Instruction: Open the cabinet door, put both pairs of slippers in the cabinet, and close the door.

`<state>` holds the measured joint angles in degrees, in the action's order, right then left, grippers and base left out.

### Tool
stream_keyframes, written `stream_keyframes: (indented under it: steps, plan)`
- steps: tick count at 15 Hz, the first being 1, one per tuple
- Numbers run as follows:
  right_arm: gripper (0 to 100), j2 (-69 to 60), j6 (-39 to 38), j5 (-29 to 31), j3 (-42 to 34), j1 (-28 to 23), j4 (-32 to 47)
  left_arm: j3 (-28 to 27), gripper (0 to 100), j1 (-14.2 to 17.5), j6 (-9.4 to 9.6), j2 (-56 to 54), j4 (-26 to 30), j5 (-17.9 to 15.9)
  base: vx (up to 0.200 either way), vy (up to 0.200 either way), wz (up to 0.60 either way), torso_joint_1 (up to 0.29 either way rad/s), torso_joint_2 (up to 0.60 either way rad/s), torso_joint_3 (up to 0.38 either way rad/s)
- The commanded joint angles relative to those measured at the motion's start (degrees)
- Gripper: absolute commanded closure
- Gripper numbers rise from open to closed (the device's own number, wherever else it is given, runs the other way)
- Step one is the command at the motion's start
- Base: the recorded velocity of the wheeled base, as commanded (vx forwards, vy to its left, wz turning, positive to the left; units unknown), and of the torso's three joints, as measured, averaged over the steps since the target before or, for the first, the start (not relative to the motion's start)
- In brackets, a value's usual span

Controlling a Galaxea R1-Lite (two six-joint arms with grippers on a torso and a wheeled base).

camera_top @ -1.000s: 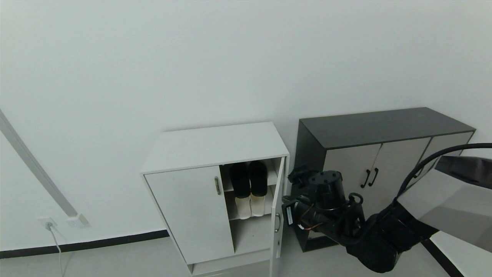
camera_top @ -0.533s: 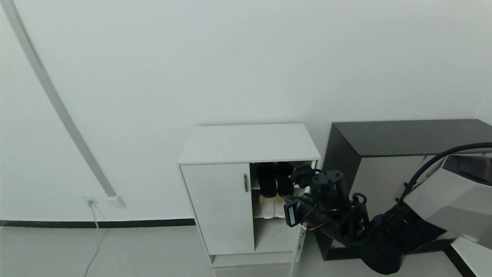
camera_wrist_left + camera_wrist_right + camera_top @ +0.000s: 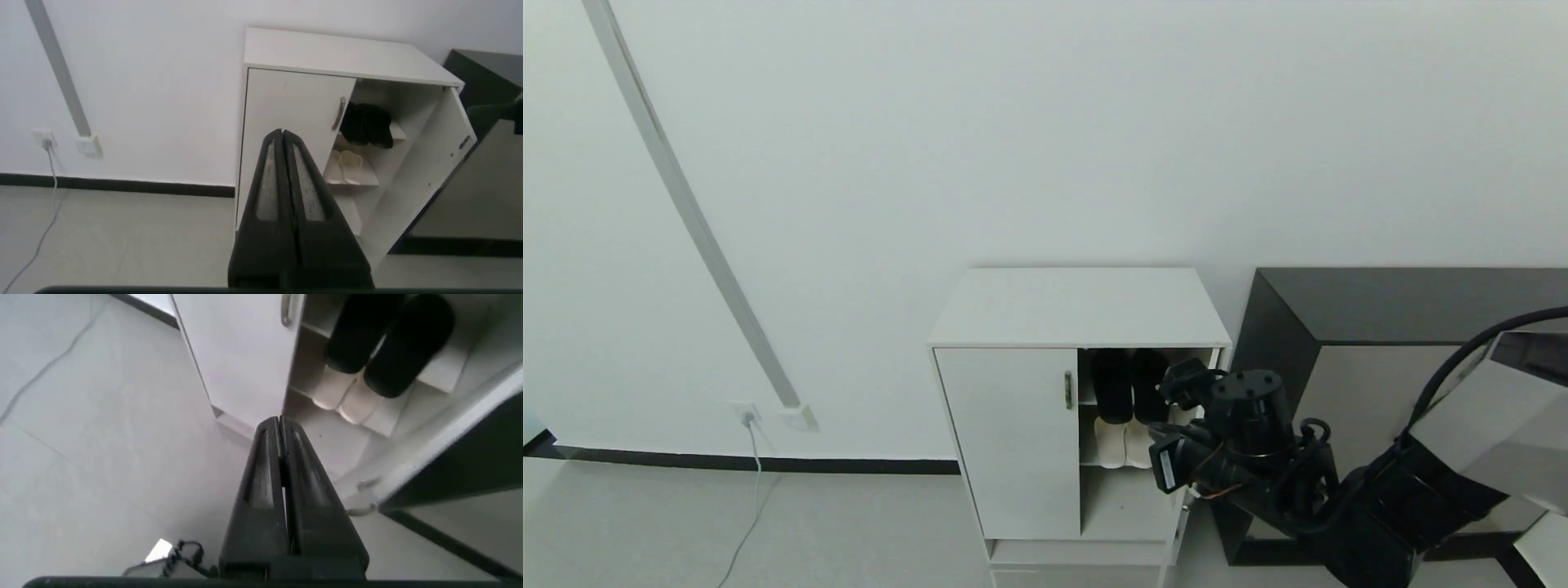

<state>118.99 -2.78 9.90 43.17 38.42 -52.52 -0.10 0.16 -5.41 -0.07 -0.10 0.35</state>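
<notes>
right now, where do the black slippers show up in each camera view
Head view: black slippers on the higher shelf in the open right half of the white cabinet.
Left wrist view: black slippers on that shelf, beyond the shut left gripper.
Right wrist view: black slippers on that shelf, beyond the shut right gripper.
Shared landmark: the white slippers, one shelf below them.

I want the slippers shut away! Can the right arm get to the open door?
Probably yes: the right end effector hangs close by the open door, with nothing between them.
</notes>
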Motion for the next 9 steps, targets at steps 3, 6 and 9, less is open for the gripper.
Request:
stream_keyframes:
  steps: [3, 6, 9]
  plan:
    - [100, -6.84, 1.99, 0.03, -9.07, -4.06, 2.60, 0.01, 100, 0.02, -0.04, 0.07, 0.01, 0.00, 0.200, 0.000, 0.00, 0.010, 0.00, 0.006]
    - [100, -10.54, 4.36, 0.03, -17.06, -6.52, 3.21, 0.01, 100, 0.02, -0.04, 0.07, 0.01, 0.00, 0.000, 0.000, 0.00, 0.000, 0.00, 0.000]
    - [100, -9.39, 5.06, 0.03, -19.52, -6.87, 3.21, 0.01, 100, 0.02, -0.04, 0.07, 0.01, 0.09, 0.000, 0.000, 0.00, 0.000, 0.00, 0.000]
